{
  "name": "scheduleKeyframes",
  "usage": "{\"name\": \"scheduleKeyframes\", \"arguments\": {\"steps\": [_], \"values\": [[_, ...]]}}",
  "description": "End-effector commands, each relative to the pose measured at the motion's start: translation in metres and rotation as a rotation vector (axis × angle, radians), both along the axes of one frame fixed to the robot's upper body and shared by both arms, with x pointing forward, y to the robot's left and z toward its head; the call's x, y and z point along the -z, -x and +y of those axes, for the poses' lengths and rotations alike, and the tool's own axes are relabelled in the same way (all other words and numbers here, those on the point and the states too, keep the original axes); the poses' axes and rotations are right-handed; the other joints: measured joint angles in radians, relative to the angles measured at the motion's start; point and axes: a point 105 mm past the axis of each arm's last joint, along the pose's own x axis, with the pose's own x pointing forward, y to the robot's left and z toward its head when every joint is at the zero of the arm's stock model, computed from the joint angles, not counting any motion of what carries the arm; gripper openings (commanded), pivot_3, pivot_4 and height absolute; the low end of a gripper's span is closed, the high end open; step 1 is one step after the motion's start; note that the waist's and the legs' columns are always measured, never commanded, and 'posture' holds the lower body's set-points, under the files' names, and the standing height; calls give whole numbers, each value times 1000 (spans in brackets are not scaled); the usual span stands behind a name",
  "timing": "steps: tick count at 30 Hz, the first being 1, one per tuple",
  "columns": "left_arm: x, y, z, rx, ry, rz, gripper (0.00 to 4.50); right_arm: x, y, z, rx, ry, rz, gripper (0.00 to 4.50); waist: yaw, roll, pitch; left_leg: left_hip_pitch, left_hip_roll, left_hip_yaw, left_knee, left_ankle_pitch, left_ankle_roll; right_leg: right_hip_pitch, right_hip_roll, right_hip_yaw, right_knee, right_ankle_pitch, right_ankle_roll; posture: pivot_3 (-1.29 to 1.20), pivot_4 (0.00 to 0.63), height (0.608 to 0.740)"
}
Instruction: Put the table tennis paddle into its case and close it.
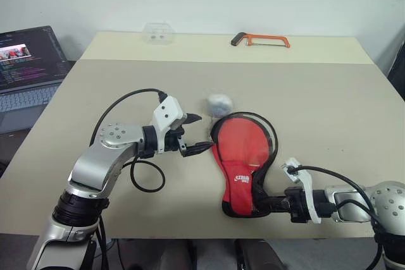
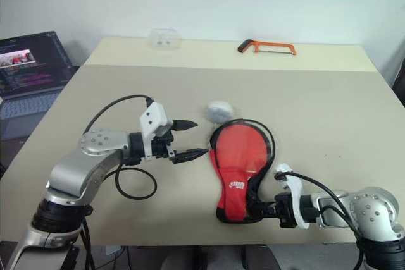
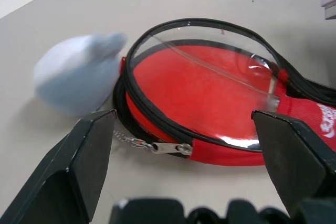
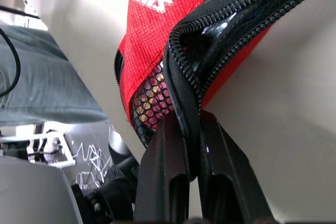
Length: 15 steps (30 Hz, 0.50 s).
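While the right gripper (image 4: 186, 129) pinches the red, paddle-shaped zip case's (image 1: 243, 156) black edge, the left gripper (image 1: 197, 133) gapes wide beside it.

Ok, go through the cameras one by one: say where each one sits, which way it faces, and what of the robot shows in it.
Left eye and right eye views: on the head, looking forward and down over the table; both arms show, with the case between them.
Left wrist view: on the left wrist, looking along the open left gripper at the case's round end and zipper pull.
Right wrist view: on the right wrist, looking along the right gripper, shut on the case's zipper edge.
Shared: all four show the case.
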Motion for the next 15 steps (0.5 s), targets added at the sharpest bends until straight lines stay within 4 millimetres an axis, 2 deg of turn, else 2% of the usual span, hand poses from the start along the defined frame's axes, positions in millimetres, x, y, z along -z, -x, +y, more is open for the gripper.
{"name": "scheduleKeyframes", "arguments": {"steps": [1,9,15], "values": [[-8,1,-1,20,-10,-45,4500,1,18,6,-80,-18,42,35,3,0,0,0,0,0,0,0,0,0,0,0,0,0,0,0,150,740],[-7,1,-1,30,-15,-46,4500,2,38,9,-124,-41,70,35,17,-1,-1,-1,0,-2,1,0,0,0,0,-1,0,0,0,0,150,740],[-5,2,-2,38,-17,-41,4500,2,44,11,-133,-50,80,35,17,-2,-1,-2,0,-4,2,0,0,1,0,-3,0,0,0,0,150,740]]}}
